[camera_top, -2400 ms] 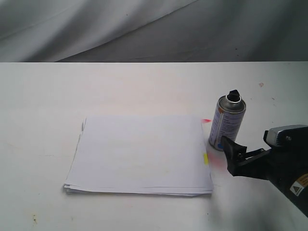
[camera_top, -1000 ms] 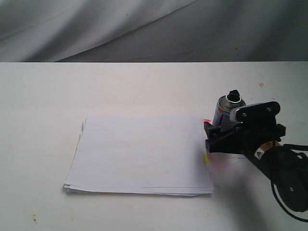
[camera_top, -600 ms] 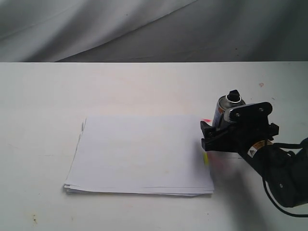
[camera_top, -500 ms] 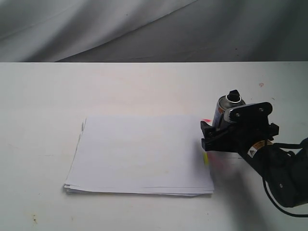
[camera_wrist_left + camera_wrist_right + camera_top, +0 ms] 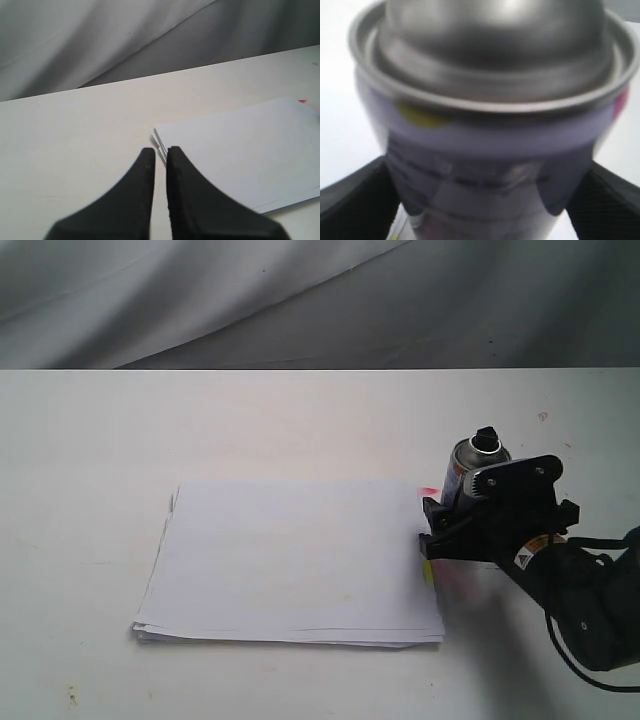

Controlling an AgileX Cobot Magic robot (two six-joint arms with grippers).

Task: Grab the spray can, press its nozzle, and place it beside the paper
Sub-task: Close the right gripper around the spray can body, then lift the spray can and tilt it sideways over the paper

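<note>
beside the paper (image 5: 290,560), at its 2 o'clock corner in the exterior view: the spray can (image 5: 478,465) stands upright on the table (image 5: 300,410), not yet lifted and just off the sheets' edge.
nozzle (image 5: 486,434): black button at the can's top, uncovered, well above the fingers.
can, how it should handle: rigid metal cylinder that will not give under a squeeze. it is probably light. the smooth wall and glossy label look slippery, so a firm, level pinch seems wise.
where to hold: low to mid body, across the width. that keeps the top rim and button free for pressing.
right gripper (image 5: 452,520): one finger lies on each side of the can's lower body. in the right wrist view the black fingers meet the can (image 5: 495,150) on both flanks, so they look clamped on it. how hard they squeeze cannot be told.
right arm pose: comes in low from the can's 4 o'clock, wrist near the table, fingers about level and pointing toward 10 o'clock.
left gripper (image 5: 160,156): fingers together with only a sliver between them, holding nothing. it hangs off the paper's (image 5: 250,145) 9 o'clock side, well apart from the can.
next move, as a judgement: lift straight up, since a tilt could let the can slide in the pinch.
</note>
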